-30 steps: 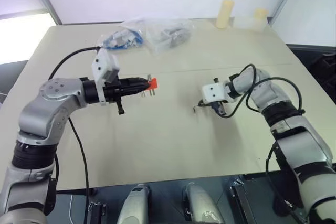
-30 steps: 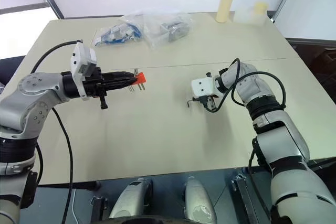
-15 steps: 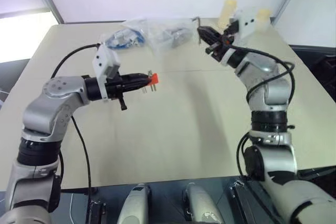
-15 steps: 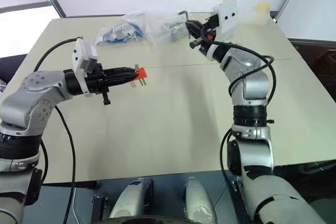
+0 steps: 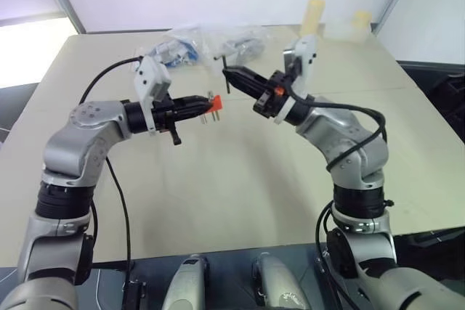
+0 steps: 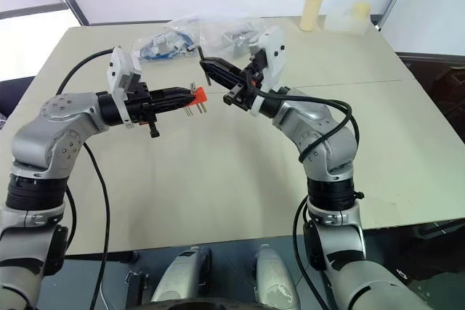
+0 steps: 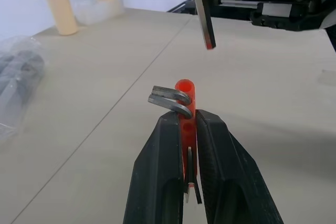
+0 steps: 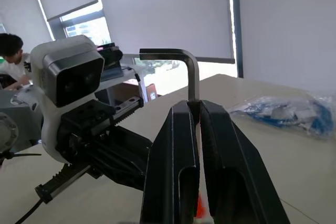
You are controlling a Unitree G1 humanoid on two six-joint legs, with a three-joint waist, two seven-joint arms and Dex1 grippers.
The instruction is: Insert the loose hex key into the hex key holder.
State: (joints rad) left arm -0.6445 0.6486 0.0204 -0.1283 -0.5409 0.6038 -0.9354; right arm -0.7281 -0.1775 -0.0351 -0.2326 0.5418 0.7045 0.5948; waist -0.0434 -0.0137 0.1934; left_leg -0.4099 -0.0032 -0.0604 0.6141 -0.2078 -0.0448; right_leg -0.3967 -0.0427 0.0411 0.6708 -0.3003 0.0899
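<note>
Left wrist view has the left end effector (image 7: 190,129) clamped on the hex key holder (image 7: 186,94), with the loose hex key (image 7: 202,9) hanging just above it, apart. Above the worktop (image 5: 240,179), the right end effector (image 5: 231,73) is closed on that key. This looks like the alignment step; next, its tip must meet an empty hole.

Hex key and holder, both raised above the table

The thin dark-grey L-bent metal hex key (image 6: 203,64) hangs upright just beside the small red-orange plastic holder block (image 6: 197,95), whose metal prongs point down.
</note>
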